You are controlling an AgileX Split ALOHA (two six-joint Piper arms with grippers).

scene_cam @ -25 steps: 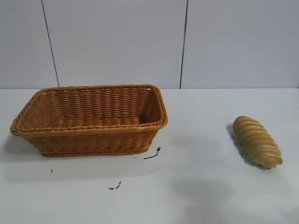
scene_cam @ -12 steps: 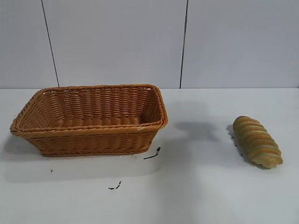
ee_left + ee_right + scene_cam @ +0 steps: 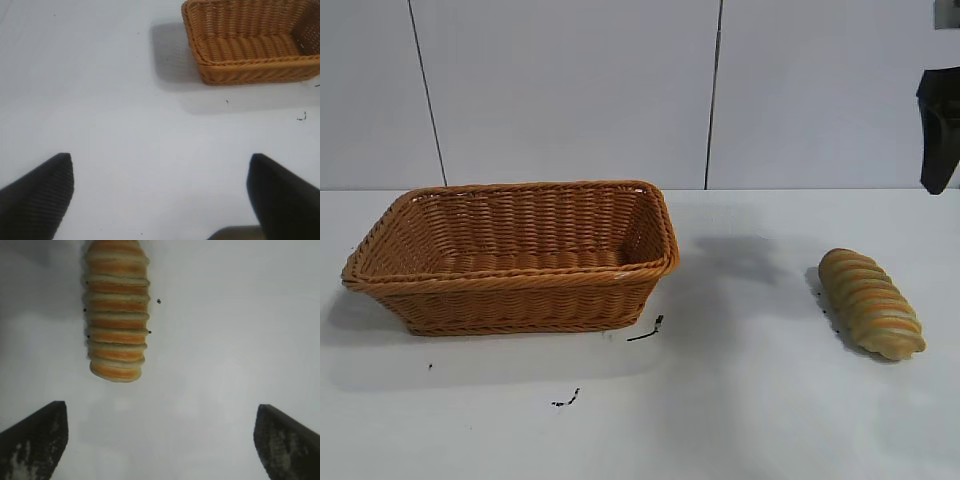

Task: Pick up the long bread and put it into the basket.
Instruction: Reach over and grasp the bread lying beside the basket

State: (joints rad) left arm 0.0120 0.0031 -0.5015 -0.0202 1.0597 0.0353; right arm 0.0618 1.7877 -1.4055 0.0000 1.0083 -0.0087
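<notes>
Below open right tool (image 3: pixel 160 440), long bread (image 3: pixel 116 310)

The long bread (image 3: pixel 871 303) is an elongated tan-golden loaf with orange-brown spiral ridges. It lies flat on the white desk (image 3: pixel 750 400), angled diagonally, at the right. The basket (image 3: pixel 380 262) is rectangular orange-brown wicker with flaring sides and a braided rim. It stands upright at the left, well apart from the loaf.
</notes>
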